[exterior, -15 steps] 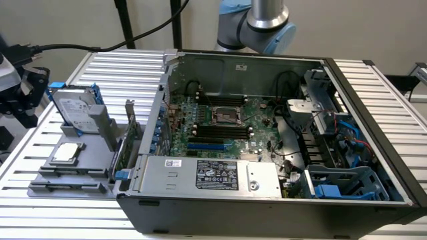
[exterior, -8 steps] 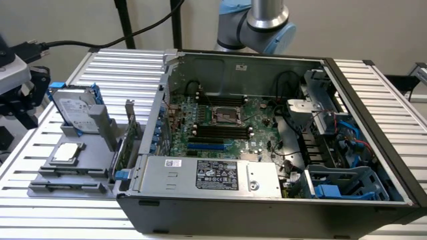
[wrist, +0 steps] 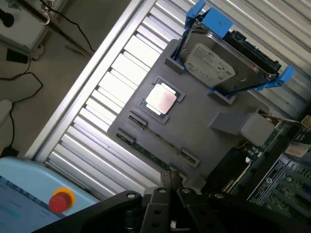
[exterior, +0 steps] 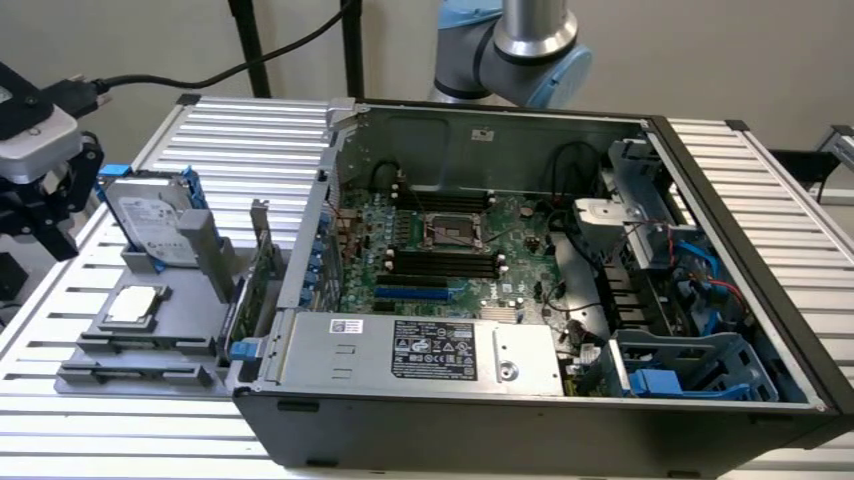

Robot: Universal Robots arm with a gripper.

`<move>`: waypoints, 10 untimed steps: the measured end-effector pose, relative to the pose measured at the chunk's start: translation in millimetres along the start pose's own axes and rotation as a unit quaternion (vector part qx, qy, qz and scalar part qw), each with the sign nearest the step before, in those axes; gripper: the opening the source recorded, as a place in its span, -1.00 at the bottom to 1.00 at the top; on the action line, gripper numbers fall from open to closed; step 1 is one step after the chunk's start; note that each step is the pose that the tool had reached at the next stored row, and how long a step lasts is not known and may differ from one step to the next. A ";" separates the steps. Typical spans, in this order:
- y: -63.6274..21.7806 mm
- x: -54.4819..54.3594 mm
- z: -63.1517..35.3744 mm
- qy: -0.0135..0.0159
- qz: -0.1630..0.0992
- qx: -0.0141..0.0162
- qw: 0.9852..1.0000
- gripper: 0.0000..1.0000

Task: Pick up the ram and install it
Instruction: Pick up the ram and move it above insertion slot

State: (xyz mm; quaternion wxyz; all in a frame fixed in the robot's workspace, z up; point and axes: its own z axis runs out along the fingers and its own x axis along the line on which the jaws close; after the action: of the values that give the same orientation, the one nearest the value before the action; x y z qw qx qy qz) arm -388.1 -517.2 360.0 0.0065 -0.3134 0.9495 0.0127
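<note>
**A:** Where's the ram (wrist: pixel 153 154)?

**B:** In the grey holder tray (wrist: pixel 194 127). It stands on its long edge as a thin green strip in the slot along the tray's outer side, between small grey clips. The tray sits on the slatted desk (exterior: pixel 240 130), by the desk's edge at the exterior view's left, just beside the open computer case (exterior: pixel 534 425).

**A:** So it's not yet installed?

**B:** No. The motherboard (exterior: pixel 514 225) lies flat inside the case, with its row of long black slots (exterior: pixel 441 265) near the middle, well apart from the ram.

**A:** And the gripper (wrist: pixel 170 180)?

**B:** Closed, with the fingers pressed together and nothing between them. In the wrist view the tips line up with one end of the ram's slot. They look raised above it, and they don't touch it.

**A:** What else is on the tray?

**B:** A silver hard drive (wrist: pixel 214 63) leans in a blue bracket on the side away from the ram. A square processor chip (wrist: pixel 161 99) lies flat in a recess between the drive and the ram. An upright green card with a metal bracket (exterior: pixel 258 265) stands on the tray's side next to the case.

**A:** Anything off the desk?

**B:** A light blue box with a red button (wrist: pixel 60 200) sits beyond the desk's edge, and black cables trail on the floor.
</note>
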 end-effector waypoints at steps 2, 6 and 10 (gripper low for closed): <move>0.0 0.0 0.7 0.000 -0.018 0.000 1.000 -0.79; -0.1 0.0 2.2 0.001 -0.054 -0.001 0.999 -0.79; -0.1 0.1 3.7 0.002 -0.091 -0.002 0.996 -0.79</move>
State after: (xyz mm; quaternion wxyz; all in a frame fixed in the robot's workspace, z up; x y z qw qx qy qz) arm -388.1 -517.2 356.3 0.0053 -0.3982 0.9172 0.0132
